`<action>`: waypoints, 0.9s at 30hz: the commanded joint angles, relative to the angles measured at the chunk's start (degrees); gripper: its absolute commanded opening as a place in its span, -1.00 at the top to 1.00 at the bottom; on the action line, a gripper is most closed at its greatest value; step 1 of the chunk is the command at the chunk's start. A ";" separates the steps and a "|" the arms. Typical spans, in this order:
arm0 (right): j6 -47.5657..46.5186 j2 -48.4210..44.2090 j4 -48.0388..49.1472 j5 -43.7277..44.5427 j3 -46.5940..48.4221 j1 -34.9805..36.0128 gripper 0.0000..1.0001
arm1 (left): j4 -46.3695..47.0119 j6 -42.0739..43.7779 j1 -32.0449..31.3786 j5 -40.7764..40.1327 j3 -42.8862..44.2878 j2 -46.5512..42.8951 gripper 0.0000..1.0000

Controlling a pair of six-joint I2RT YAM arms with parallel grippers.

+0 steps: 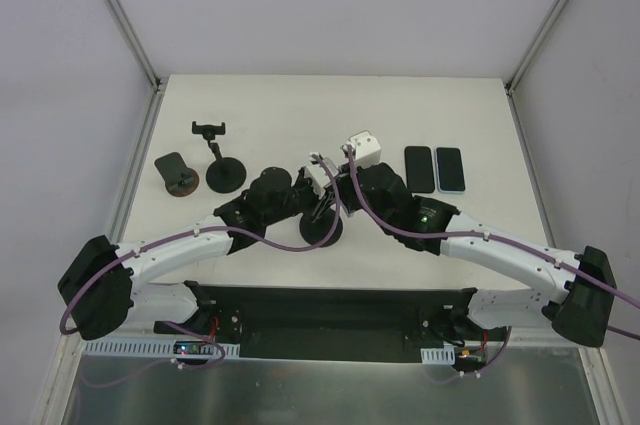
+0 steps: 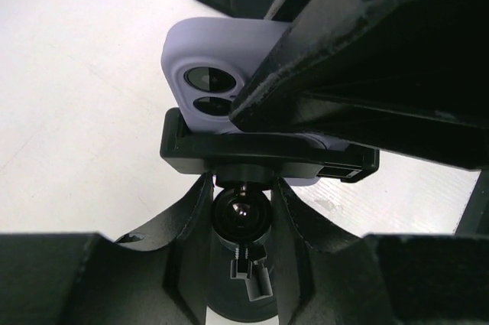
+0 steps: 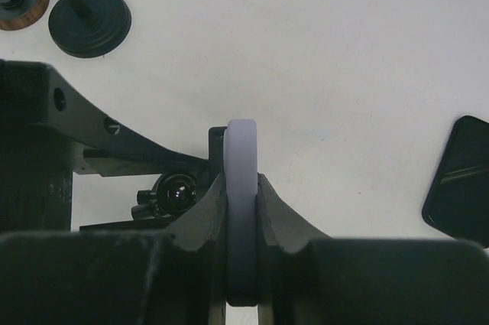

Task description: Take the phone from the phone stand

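Note:
A lavender-cased phone [image 2: 206, 57] sits in the black clamp of the phone stand [image 2: 267, 158] at the middle of the table, where the phone [image 1: 324, 171] shows above the stand's round base [image 1: 320, 232]. My left gripper [image 2: 243, 216] is shut round the stand's ball joint just under the clamp, one finger on each side. My right gripper [image 3: 243, 204] is shut on the phone [image 3: 243, 157], seen edge-on, and pinches its two faces. The phone still rests against the clamp. In the top view both grippers meet over the stand, the left gripper [image 1: 300, 193] and the right gripper [image 1: 342, 183].
Two phones [image 1: 418, 167] [image 1: 450, 168] lie flat behind the right arm. A white part of the right arm [image 1: 364, 148] sits behind the grippers. A second black stand [image 1: 222, 170] and a small stand on a brown base [image 1: 177, 175] stand at the left.

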 commanded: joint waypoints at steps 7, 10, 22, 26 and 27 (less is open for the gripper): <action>2.26 -3.20 -18.18 -3.22 -1.30 1.54 0.98 | -8.50 -9.60 2.34 -21.55 7.79 5.32 1.00; 1.82 -3.91 -18.45 -1.99 -0.60 1.36 0.98 | -8.87 -10.49 2.87 -20.57 7.98 5.76 1.00; 2.17 -9.97 -18.54 0.82 0.81 -7.59 0.98 | -8.87 -10.93 2.96 -21.10 7.19 3.65 1.00; 4.09 -11.99 -18.54 0.65 0.02 -10.76 0.99 | -8.87 -11.46 2.96 -20.57 7.19 3.83 1.00; 4.28 -12.08 -18.54 0.47 -0.16 -11.11 0.99 | -8.87 -11.46 2.96 -20.31 7.19 4.00 1.00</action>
